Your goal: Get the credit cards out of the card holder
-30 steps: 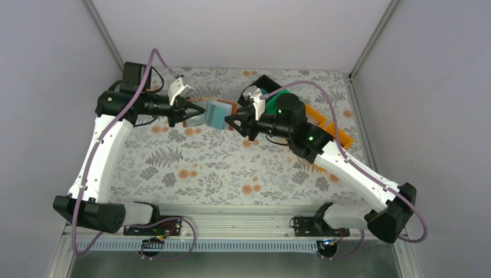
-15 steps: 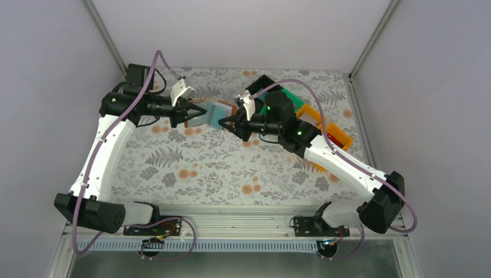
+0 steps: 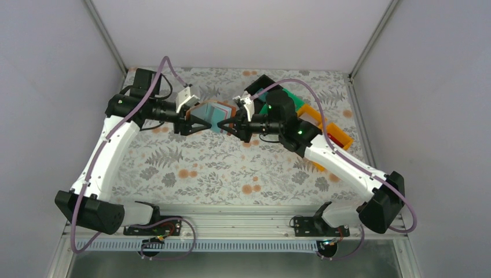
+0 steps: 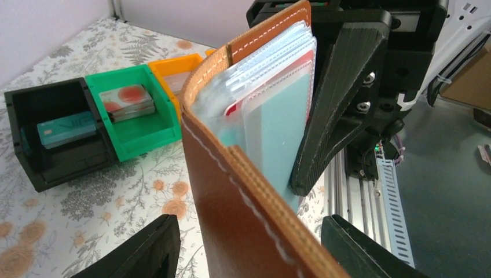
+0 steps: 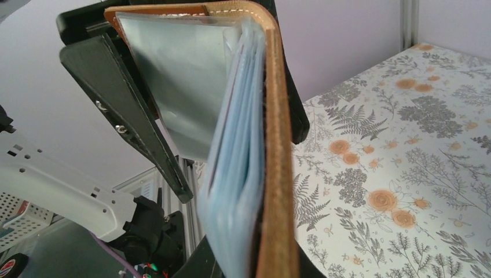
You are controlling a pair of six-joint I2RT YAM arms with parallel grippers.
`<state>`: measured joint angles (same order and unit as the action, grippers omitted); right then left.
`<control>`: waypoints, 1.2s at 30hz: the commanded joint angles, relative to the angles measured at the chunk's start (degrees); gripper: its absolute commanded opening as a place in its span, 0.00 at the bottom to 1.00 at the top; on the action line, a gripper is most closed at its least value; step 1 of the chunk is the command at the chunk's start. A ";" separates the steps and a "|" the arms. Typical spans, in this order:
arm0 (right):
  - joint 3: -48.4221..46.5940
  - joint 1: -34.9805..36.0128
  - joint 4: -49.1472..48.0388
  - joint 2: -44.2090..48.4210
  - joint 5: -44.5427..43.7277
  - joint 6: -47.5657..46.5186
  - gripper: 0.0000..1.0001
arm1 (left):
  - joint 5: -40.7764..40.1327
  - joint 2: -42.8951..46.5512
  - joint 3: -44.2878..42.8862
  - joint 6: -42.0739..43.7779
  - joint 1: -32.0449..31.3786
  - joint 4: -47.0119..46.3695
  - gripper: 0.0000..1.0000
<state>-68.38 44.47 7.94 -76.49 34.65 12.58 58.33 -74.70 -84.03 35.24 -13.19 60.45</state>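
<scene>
Brown leather-look bifold card holder [image 4: 243,220]: changed hands. The left pincer [image 3: 200,121] has just sprung wide and let go; the right pincer [image 3: 230,124] is now clamped on one flap. Thin teal and red credit cards [image 4: 284,121] are still slotted inside.

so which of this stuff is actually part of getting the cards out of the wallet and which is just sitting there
In the job: wallet, gripped by the right gripper; cards in its sleeves; left gripper, open around it; teal card and spotted card in the bins, likely already out.
Just sitting there: black bin; green bin; orange bin.
</scene>
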 commanded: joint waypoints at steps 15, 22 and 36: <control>-0.42 -0.23 -0.98 4.59 3.37 -3.05 0.24 | 8.17 -0.65 -1.87 7.78 -0.85 6.53 0.02; 3.61 -1.76 1.78 8.90 1.45 -5.56 0.45 | 7.07 -0.75 -2.13 6.19 -0.61 5.55 0.03; 6.39 -2.50 2.42 8.94 -0.16 -6.09 0.27 | 8.05 -0.52 -2.87 7.58 -0.61 6.91 0.02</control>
<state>-62.33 42.41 10.33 -67.59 35.14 7.33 63.37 -75.42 -85.06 40.75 -13.89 66.81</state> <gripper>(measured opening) 0.307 0.063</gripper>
